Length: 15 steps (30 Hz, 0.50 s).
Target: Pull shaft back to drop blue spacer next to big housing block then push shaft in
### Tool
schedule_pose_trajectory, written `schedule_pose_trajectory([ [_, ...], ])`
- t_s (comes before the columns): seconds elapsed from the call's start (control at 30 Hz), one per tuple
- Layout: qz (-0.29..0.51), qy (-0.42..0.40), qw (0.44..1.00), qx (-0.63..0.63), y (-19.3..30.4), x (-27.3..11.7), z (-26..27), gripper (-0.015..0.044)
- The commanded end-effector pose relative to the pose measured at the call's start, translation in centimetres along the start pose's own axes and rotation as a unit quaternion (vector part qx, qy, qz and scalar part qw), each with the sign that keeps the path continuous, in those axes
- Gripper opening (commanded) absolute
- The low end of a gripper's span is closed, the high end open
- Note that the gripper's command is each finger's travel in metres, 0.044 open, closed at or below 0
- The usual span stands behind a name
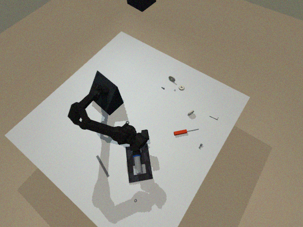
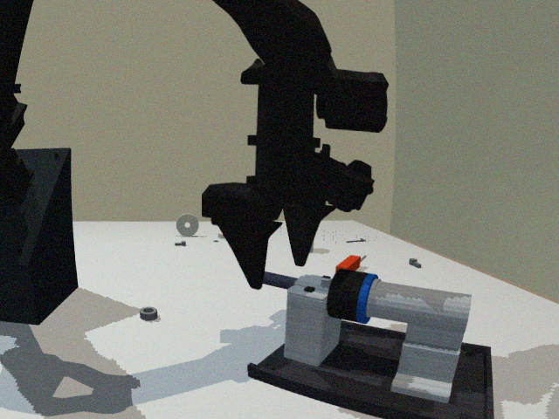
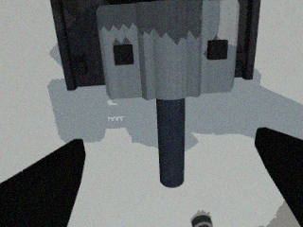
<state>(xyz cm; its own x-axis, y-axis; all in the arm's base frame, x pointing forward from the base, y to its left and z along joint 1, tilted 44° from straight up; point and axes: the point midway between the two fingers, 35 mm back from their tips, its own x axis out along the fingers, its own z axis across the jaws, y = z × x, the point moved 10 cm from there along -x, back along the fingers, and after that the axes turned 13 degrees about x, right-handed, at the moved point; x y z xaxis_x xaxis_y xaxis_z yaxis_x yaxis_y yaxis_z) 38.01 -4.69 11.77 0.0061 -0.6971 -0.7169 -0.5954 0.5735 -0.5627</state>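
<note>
The dark shaft [image 2: 283, 280] [image 3: 171, 151] sticks out of the smaller grey support block [image 2: 304, 326] [image 3: 170, 61]. The blue spacer [image 2: 363, 299] [image 1: 137, 155] is a ring around the shaft line, beside the big grey housing block [image 2: 419, 302] [image 1: 138, 164]. A wide black section [image 2: 344, 292] lies between the blue spacer and the support block; whether it is one spacer or several I cannot tell. My gripper [image 2: 278, 276] [image 3: 171, 141] is open and empty. Its fingers stand on either side of the shaft's free end, not touching it in the wrist view. One finger hides the shaft's tip in the exterior view.
The blocks stand on a dark base tray [image 1: 140, 178] [image 2: 279, 368]. A small dark ring [image 2: 148, 313] lies near the arm's base. A red screwdriver [image 1: 180, 132], a grey rod [image 1: 102, 166], a hex key [image 1: 213, 117] and several small discs and bolts lie around.
</note>
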Motion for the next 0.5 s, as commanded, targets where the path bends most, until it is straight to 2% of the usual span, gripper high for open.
schedule_pose_trajectory([
  [0.0, 0.000, 0.004, 1.000, -0.005, 0.2, 1.0, -0.1, 0.0440],
  [0.47, 0.000, 0.004, 1.000, -0.005, 0.3, 2.2, -0.2, 0.0440],
])
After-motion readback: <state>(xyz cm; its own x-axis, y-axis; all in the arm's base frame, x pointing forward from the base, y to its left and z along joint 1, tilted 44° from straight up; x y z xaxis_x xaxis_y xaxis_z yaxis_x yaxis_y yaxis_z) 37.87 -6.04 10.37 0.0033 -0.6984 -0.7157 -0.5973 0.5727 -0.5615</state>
